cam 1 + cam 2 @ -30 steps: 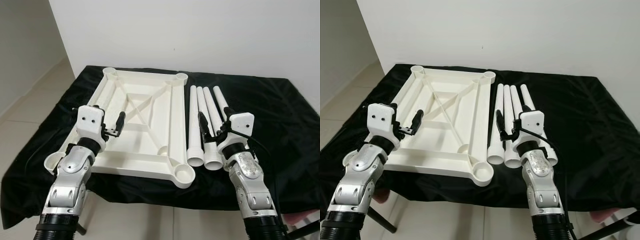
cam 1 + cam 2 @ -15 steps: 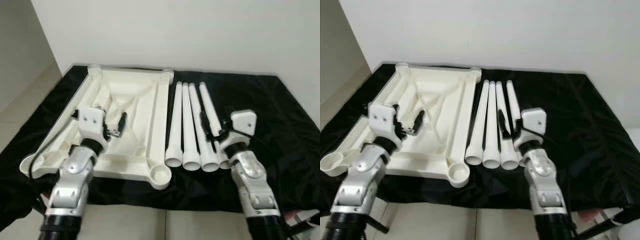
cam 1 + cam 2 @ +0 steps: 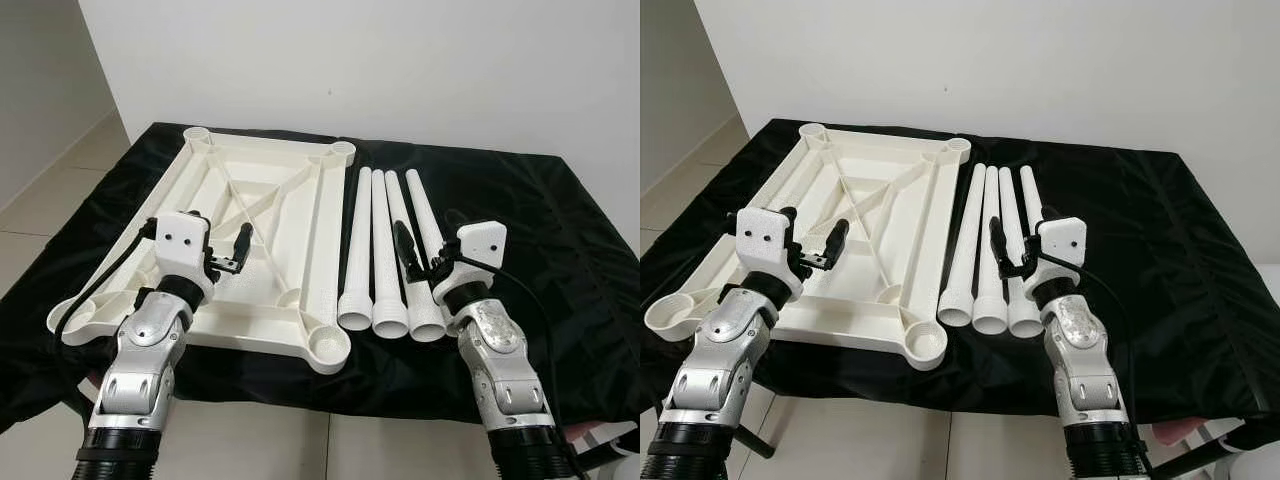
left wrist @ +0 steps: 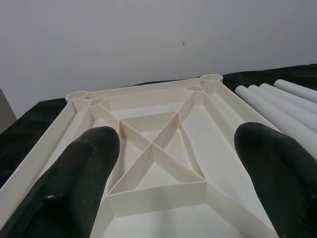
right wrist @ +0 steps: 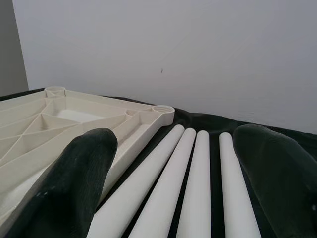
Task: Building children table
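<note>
Tabletop (image 3: 250, 230) inverted on bench (image 3: 560, 230); four legs (image 3: 390, 250) loose beside it, none fitted. Left gripper (image 3: 232, 250), right gripper (image 3: 415, 262) wide, empty.

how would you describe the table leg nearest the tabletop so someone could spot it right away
On the black cloth lies the upside-down white tabletop, with four white legs in a row on the robot's right of it. The leg meant is the one right beside the tabletop's edge, farthest from the right gripper.

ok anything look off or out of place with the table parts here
Nothing damaged or spilled. The tabletop lies underside up on the black cloth. Four legs lie neatly side by side beside it.
</note>
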Robot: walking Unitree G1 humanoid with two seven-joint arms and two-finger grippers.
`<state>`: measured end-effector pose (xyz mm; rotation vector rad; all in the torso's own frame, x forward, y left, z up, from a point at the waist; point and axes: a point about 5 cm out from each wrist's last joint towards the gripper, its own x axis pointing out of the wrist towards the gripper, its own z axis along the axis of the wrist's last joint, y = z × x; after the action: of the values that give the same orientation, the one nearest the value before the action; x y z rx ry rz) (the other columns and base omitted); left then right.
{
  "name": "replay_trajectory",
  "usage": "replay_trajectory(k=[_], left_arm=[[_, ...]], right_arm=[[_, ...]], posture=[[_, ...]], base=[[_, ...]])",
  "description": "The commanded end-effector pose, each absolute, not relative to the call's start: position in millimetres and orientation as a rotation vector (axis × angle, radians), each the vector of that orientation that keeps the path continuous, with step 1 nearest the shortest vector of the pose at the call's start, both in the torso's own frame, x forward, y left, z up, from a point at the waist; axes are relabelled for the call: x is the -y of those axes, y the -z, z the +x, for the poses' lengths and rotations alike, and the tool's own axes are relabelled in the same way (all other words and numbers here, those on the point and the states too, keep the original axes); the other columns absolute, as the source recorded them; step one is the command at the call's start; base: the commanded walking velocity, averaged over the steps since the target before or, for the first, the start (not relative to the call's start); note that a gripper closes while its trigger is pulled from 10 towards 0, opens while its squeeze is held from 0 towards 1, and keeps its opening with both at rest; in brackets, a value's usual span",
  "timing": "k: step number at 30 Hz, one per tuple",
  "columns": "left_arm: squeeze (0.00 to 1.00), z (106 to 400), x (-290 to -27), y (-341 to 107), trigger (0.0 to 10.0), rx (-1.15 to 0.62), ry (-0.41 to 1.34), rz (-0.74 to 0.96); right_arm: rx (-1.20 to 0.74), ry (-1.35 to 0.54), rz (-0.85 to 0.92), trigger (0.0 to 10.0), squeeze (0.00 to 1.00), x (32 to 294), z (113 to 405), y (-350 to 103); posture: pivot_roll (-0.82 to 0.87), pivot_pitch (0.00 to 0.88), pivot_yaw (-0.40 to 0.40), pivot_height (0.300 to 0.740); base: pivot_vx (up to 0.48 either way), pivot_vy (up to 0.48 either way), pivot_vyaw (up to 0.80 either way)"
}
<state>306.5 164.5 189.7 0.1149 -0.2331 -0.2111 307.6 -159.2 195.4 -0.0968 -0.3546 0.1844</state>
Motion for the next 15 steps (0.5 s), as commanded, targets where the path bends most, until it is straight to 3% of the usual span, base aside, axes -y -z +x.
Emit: replay_trajectory(k=[1,6,8,15], left_arm=[[0.0,304.9,-163.9,-190.0,10.0,0.222,0.218,0.119],[0.0,305.1,-153.3,-192.3,10.0,0.175,0.298,0.153],[0.0,305.1,-140.7,-196.2,10.0,0.104,0.391,0.14],[0.0,310.0,-136.2,-196.5,10.0,0.023,0.405,0.066]], right_arm=[[0.333,-0.165,-0.089,10.0,0.0,162.5,309.8,-194.1],[0.262,-0.064,-0.07,10.0,0.0,174.5,319.1,-196.7],[0.182,0.055,-0.063,10.0,0.0,195.5,333.0,-205.0],[0.12,0.108,-0.051,10.0,0.0,214.2,346.0,-207.9]], posture=[[-0.04,0.039,0.001,0.74],[-0.04,0.044,0.001,0.74],[-0.05,0.052,0.011,0.74],[-0.05,0.065,0.018,0.74]], base=[[0.0,0.0,0.0],[0.0,0.0,0.0],[0.0,0.0,0.0],[0.0,0.0,0.0]])
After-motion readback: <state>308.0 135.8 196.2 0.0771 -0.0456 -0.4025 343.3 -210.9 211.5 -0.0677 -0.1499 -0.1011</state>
